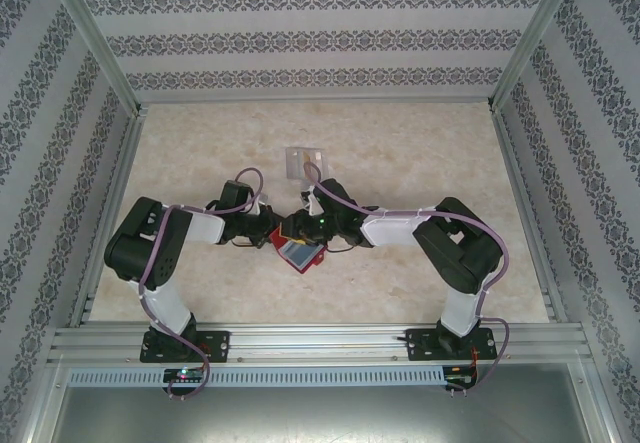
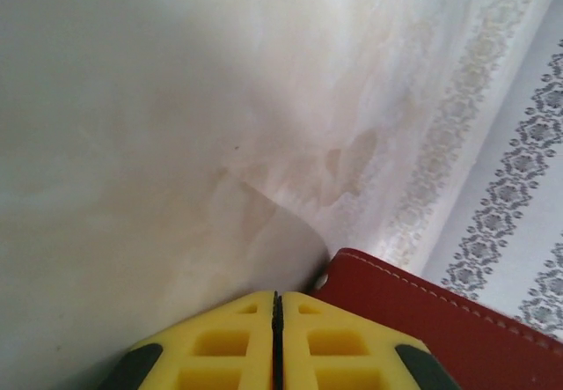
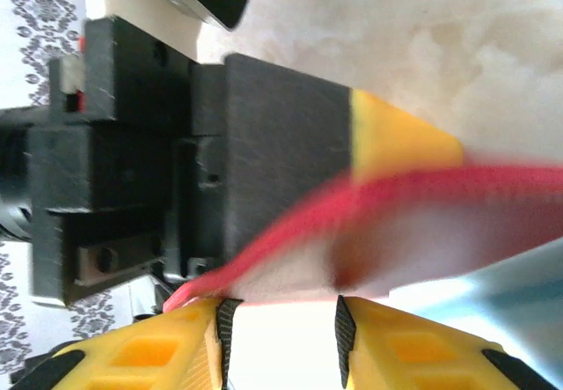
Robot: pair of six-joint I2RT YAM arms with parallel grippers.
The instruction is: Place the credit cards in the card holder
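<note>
Shut tight with left fingers (image 2: pixel 268 302) just beside red card holder (image 2: pixel 422 320) — part-open with right fingers (image 3: pixel 230 315) close to it — hold unclear.

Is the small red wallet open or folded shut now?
Open: the small red folding wallet shows its grey-blue inner pockets facing up in the top view.

The left arm (image 1: pixel 160 238) and right arm (image 1: pixel 450 238) both bend inward, elbows out wide, wrists nearly meeting in the middle. On the left claw (image 2: pixel 275 302) the yellow fingers are pressed together, just a thin slit. The right claw (image 3: pixel 280 311) has its fingers clearly apart.
</note>
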